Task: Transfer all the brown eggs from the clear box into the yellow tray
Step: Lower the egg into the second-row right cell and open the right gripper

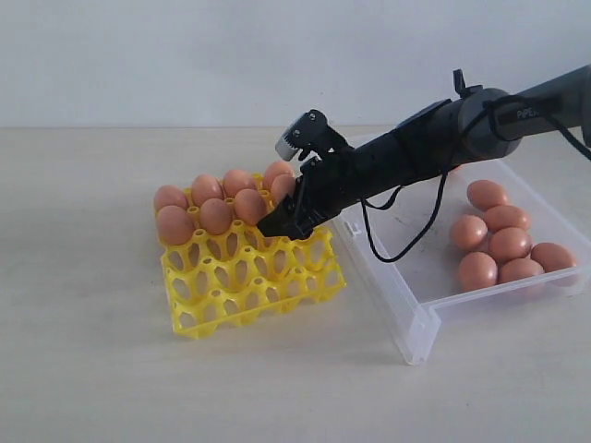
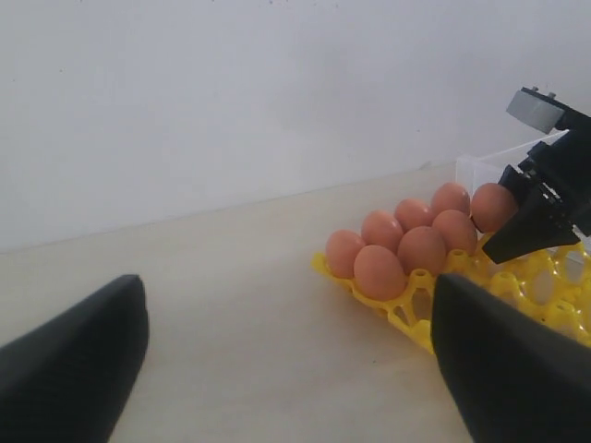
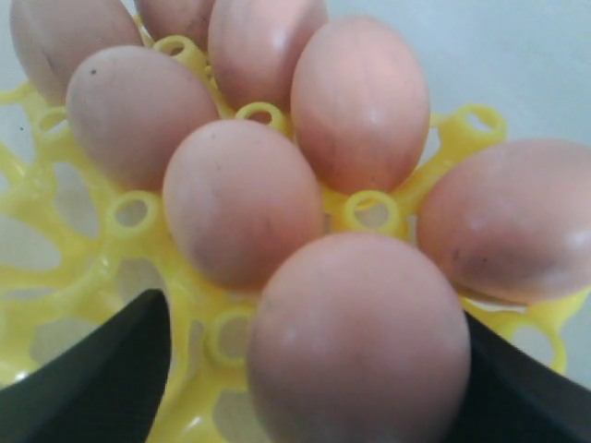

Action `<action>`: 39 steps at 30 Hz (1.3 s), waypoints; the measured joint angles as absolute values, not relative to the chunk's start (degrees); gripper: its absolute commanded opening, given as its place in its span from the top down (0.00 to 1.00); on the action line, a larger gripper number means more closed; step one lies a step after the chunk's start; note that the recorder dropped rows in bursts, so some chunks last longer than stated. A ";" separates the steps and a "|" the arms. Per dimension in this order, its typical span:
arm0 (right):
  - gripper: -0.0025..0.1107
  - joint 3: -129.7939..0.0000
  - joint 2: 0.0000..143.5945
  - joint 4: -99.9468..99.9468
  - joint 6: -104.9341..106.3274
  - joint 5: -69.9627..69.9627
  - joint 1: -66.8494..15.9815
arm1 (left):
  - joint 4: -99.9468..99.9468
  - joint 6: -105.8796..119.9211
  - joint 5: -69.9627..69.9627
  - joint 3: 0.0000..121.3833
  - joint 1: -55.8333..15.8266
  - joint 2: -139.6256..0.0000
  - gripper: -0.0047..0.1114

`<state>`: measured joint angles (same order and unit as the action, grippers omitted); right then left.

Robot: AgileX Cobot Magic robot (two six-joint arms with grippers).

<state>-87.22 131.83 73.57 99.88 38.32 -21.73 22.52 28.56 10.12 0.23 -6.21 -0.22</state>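
The yellow tray lies left of the clear box. Several brown eggs fill its two far rows, and several more lie in the box's right end. My right gripper reaches across to the tray's right side, at the right end of the second row. In the right wrist view this gripper is open around an egg over the tray. One finger stands clear of the egg, the other is against it. My left gripper is open and empty over bare table, short of the tray.
The box's near wall runs close along the tray's right edge. The tray's front rows hold no eggs. A plain wall stands behind the light table.
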 measured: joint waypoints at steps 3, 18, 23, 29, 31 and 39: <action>0.38 -87.22 131.72 73.57 99.88 38.10 -21.73 | 22.52 28.56 10.12 0.23 -6.21 -0.22 0.29; 0.38 -86.63 129.12 71.65 99.77 37.34 -21.61 | 22.52 28.56 10.12 0.23 -6.21 -0.22 0.29; 0.38 -86.63 129.12 71.36 99.08 37.69 -21.42 | 22.52 28.56 10.12 0.23 -6.21 -0.22 0.29; 0.38 -86.63 128.98 71.23 98.14 36.73 -21.42 | 22.52 28.56 10.12 0.23 -6.21 -0.22 0.29; 0.38 -86.63 128.94 71.23 97.75 37.29 -21.42 | 22.52 28.56 10.12 0.23 -6.21 -0.22 0.29; 0.47 -86.63 128.19 69.78 96.30 36.85 -21.42 | 22.52 28.56 10.12 0.23 -6.21 -0.22 0.29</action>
<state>-86.63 128.19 69.78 96.30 36.85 -21.42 22.52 28.56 10.12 0.23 -6.21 -0.22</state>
